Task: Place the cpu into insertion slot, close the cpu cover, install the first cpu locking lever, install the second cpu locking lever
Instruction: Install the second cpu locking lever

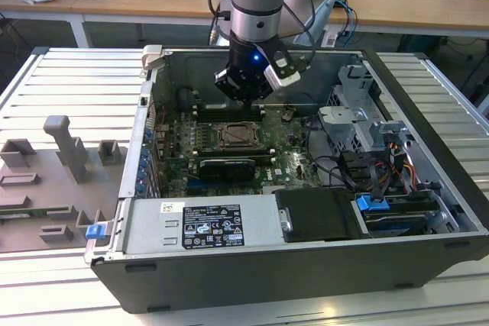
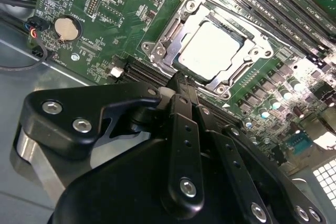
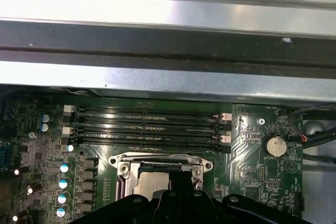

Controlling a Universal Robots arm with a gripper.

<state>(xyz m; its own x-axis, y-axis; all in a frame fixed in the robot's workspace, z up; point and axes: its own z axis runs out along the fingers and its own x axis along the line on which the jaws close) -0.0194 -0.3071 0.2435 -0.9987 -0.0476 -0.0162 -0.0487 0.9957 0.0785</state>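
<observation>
Cpu (image 2: pixel 210 51) seated in insertion slot (image 2: pixel 157 51) (cover shut).

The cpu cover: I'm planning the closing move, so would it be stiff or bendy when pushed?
The cpu cover looks like thin sheet metal framing a large window over the cpu, so it probably flexes slightly under a push at one point. Its bare shiny surface may be slippery for the gripper. It likely swings rather than slides.

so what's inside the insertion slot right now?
The cpu lies in the insertion slot, its pale top showing through the cpu cover window. The gripper hides the near edge; the contacts underneath are covered.
</observation>
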